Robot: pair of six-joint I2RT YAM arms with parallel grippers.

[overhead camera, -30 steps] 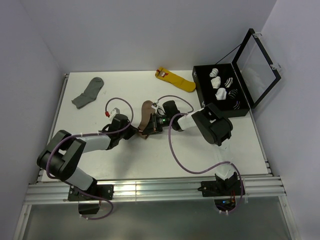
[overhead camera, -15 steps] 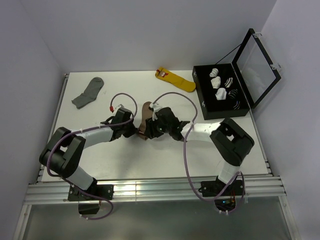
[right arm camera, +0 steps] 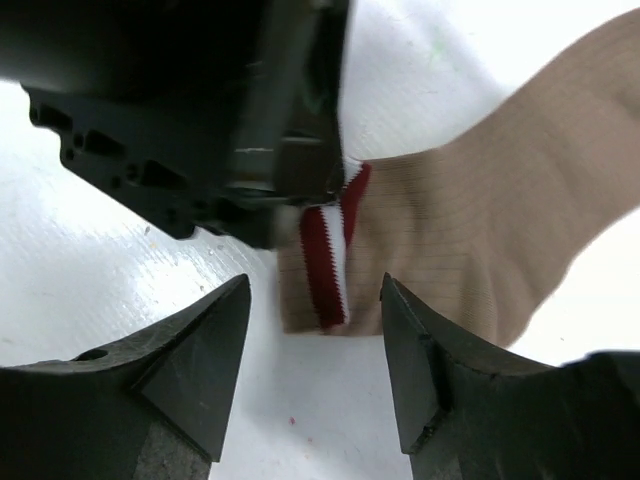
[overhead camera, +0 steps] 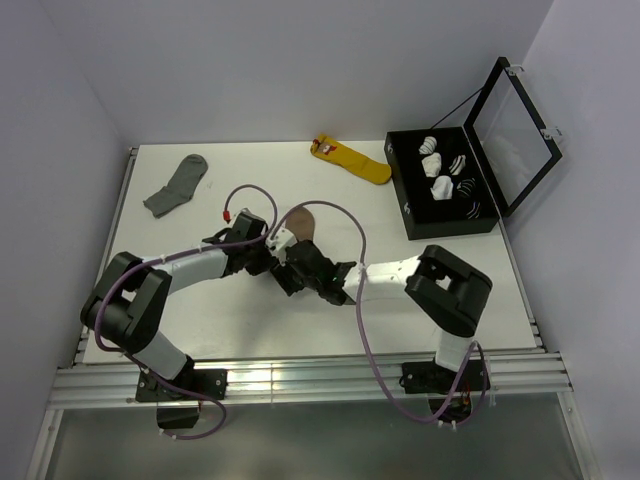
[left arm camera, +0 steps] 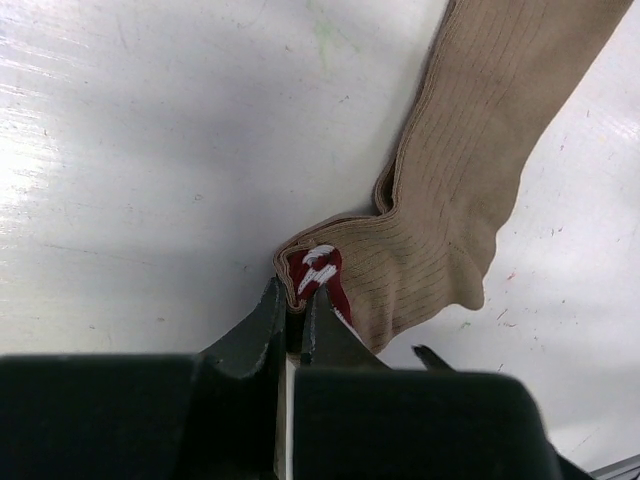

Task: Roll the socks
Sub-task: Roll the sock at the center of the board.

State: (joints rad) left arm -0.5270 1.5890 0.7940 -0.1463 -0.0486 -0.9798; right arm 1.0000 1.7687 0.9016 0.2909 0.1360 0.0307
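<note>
White table [overhead camera: 300,170] | left gripper [left arm camera: 297,300] pinched striped cuff [left arm camera: 318,268] of the sock [left arm camera: 470,180] | right gripper [right arm camera: 315,300] gaped wide, facing it | risk: on closing it could hit the left fingers or tug cuff free.

The middle sock [overhead camera: 300,220] lies on the desk [overhead camera: 200,310], cuff end nearest the front edge. The left gripper [overhead camera: 268,262] reaches that cuff from the sock's left, jaws pinched on it. The right gripper [overhead camera: 290,272] sits just in front of the sock, jaws spread either side of the cuff. A second sock [overhead camera: 176,186] lies well to the left and behind, and a third sock [overhead camera: 352,160] lies behind and to the right. A box [overhead camera: 412,215] stands well to the right, with rolled socks [overhead camera: 440,165] inside.
</note>
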